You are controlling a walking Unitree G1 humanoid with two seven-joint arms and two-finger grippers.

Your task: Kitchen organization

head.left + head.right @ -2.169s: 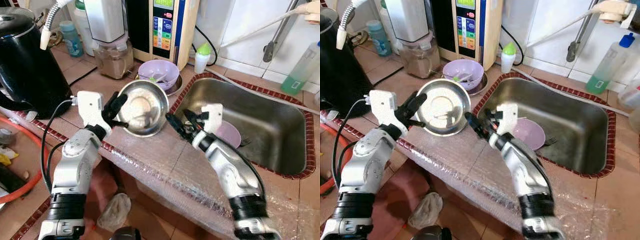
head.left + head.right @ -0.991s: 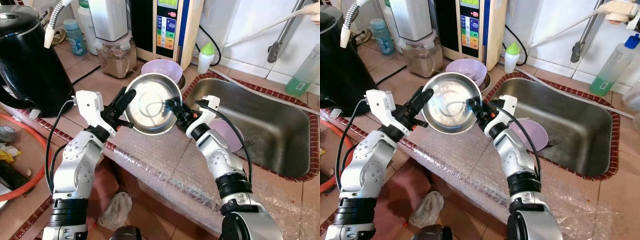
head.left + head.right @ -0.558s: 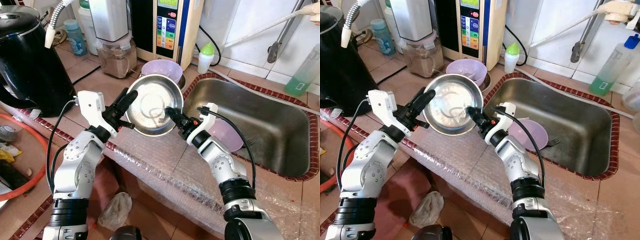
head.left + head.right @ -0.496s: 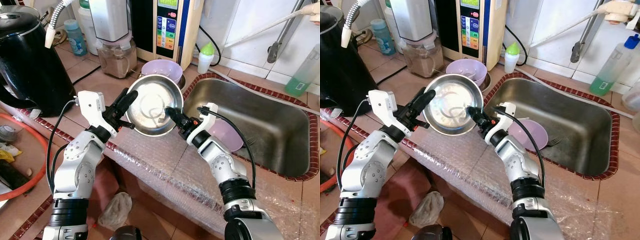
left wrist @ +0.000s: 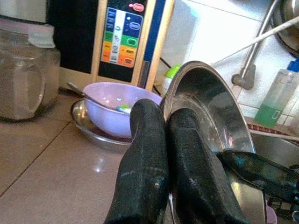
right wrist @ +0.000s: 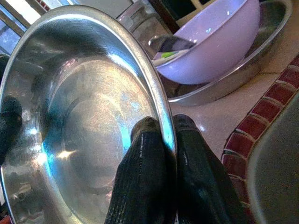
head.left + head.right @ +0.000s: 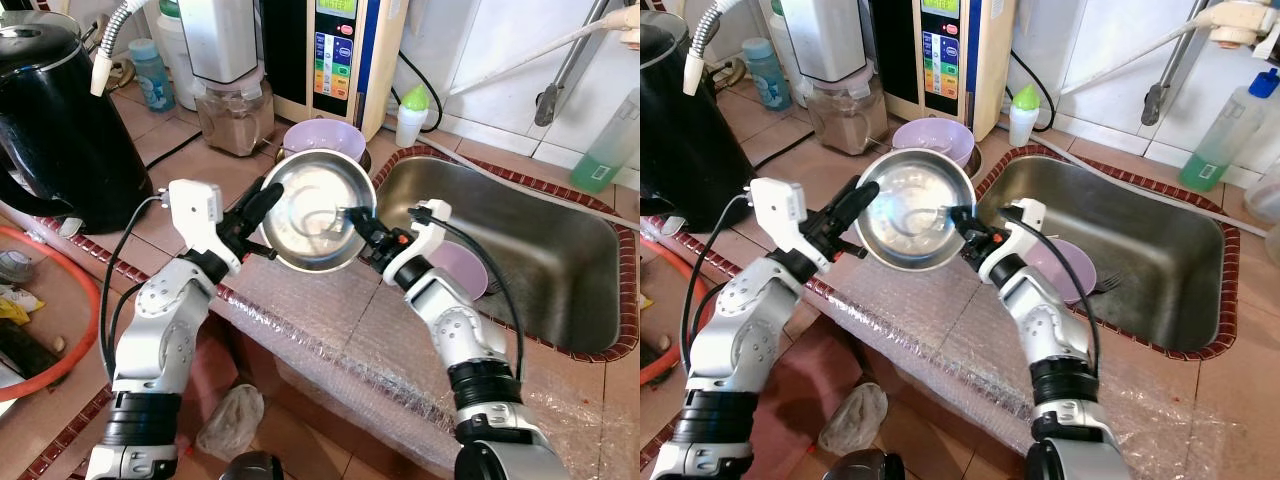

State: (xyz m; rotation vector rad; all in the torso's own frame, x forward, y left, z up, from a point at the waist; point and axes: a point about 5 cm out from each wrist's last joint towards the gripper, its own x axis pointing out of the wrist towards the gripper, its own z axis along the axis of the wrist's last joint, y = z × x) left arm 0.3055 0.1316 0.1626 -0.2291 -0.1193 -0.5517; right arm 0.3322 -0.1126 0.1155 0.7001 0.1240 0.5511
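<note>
Grippers seemingly pinch bowl over tiled counter

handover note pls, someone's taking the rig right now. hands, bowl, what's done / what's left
Left hand: shut on the steel bowl, gripping its left rim.
Right hand: shut on the bowl's right rim.
The bowl is tilted on edge above the counter, beside the sink. Purple bowl sits behind it; a purple dish lies in the sink.
Done: bowl lifted, two-hand grip.
Left: probably set it down; destination unclear.
</note>
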